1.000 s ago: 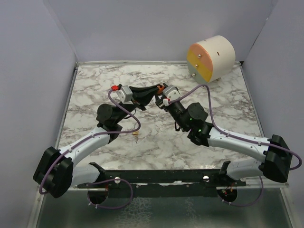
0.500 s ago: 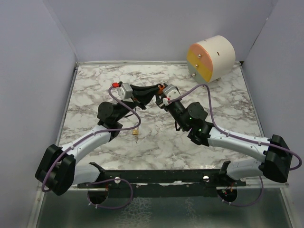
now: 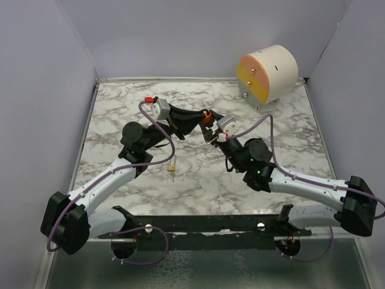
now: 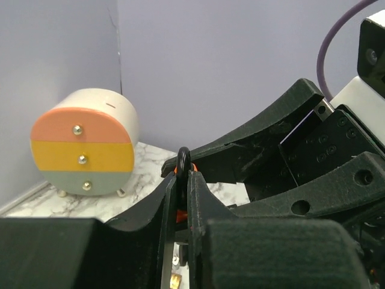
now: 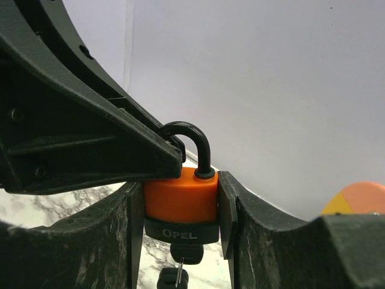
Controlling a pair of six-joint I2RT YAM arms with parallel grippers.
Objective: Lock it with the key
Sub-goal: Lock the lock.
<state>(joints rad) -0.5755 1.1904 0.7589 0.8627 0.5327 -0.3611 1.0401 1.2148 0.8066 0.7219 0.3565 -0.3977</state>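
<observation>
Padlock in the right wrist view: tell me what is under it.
A black key head sticks out beneath the padlock, with a second dark piece dangling below it. The keyhole itself is covered.

White-shelled left arm (image 3: 108, 180) and matching right arm (image 3: 307, 186), black joint housings. External purple cable (image 4: 337, 30). Black curved fingers (image 5: 271, 241). Green indicator light (image 3: 260, 171).

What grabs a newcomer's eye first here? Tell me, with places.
An orange padlock held over the middle of the marble table, clamped between the right fingers while the left fingers pinch its shackle. Next, the round three-coloured drawer box in the far right corner.
</observation>
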